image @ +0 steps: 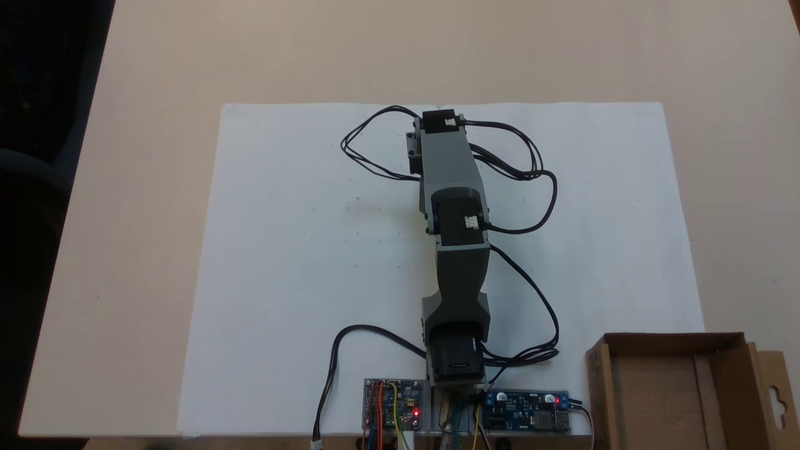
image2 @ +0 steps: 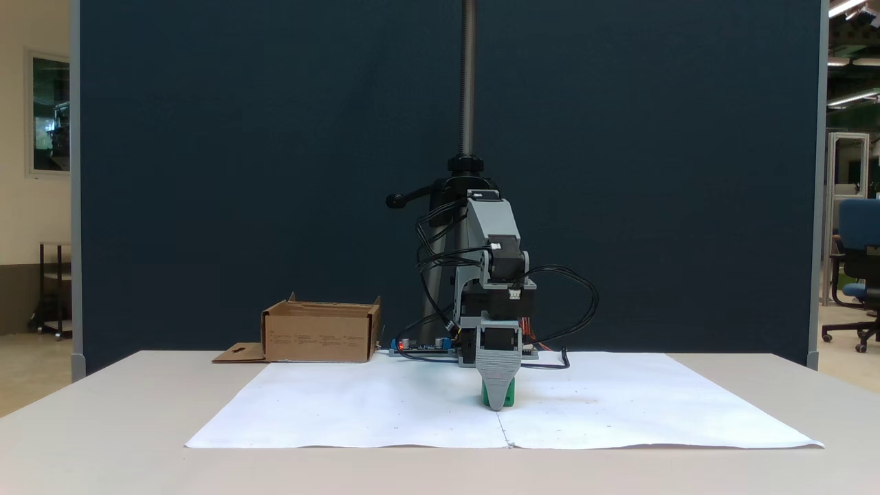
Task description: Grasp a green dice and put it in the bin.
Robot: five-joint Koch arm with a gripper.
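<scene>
Arm stretched out across the white paper sheet (image: 300,269), reaching down toward the surface (image2: 103,412). In the front fixed view, gripper (image2: 498,402) lowered onto the paper with only one grey jaw facing the camera, so open or closed cannot be told. Green dice (image2: 507,397) just behind that jaw, resting on the paper near its middle. Bin (image2: 320,333) well apart at far left in that view, beside the circuit boards (image: 528,412).

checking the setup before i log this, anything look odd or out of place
Nothing stands out. The gripper is down at the green dice on the white paper, and the bin sits upright well off to the side.
</scene>
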